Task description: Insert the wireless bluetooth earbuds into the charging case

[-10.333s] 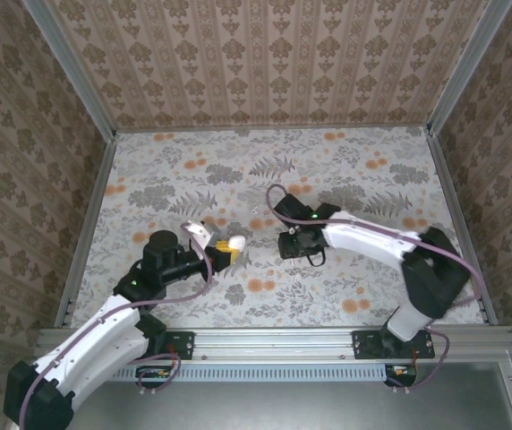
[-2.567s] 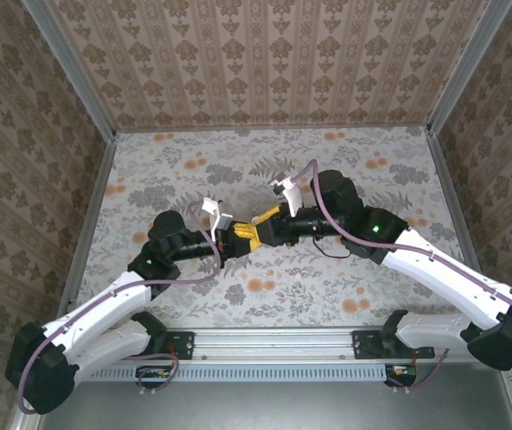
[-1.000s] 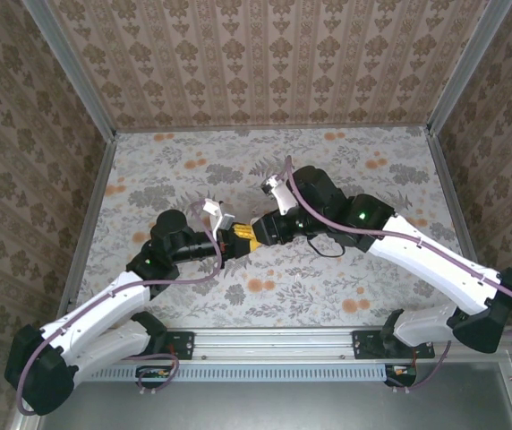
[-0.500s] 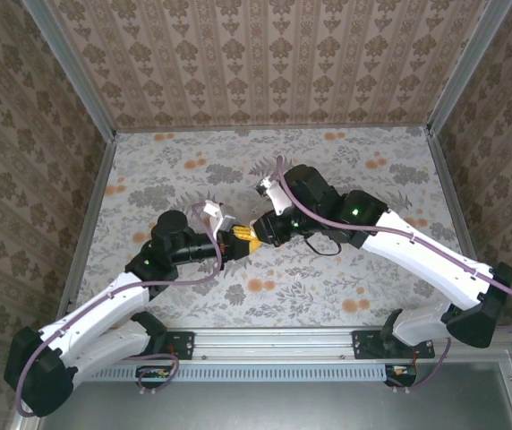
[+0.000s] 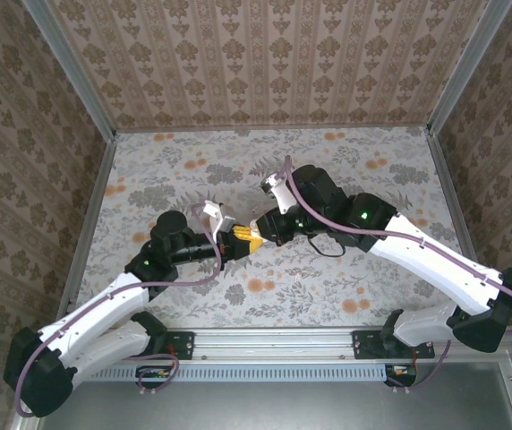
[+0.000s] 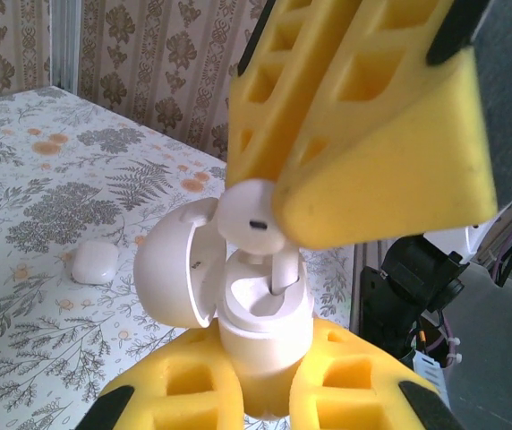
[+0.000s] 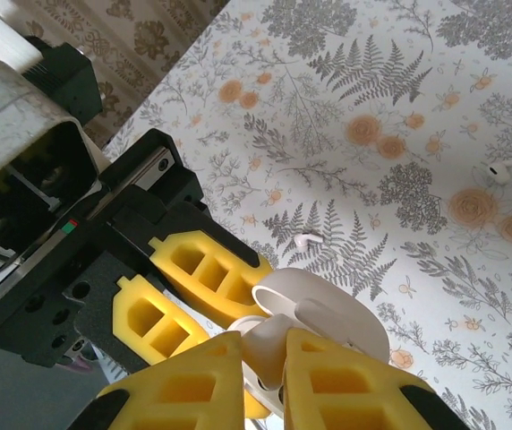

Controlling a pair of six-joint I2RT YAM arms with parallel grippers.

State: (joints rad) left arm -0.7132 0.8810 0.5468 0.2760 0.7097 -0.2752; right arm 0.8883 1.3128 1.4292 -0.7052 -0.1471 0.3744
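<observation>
Right, top view: left gripper (image 5: 229, 242) and right gripper (image 5: 256, 235) meet over the table (image 5: 363, 170). Left wrist: I see the left clamping the open case (image 6: 260, 327), the right pinching an earbud (image 6: 251, 215) by its head, stem at the socket. It looks tiny, light and slick, so I'd keep a gentle pinch on the head. Right wrist: a spare bud (image 7: 305, 240) lies on the table.

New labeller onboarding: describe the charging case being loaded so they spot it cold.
In the left wrist view, find the yellow left gripper at the bottom edge; the charging case sits clamped between its fingers. Unlike the other white case lying shut on the floral table to the left, this one has its lid swung open and an earbud at its mouth.
</observation>
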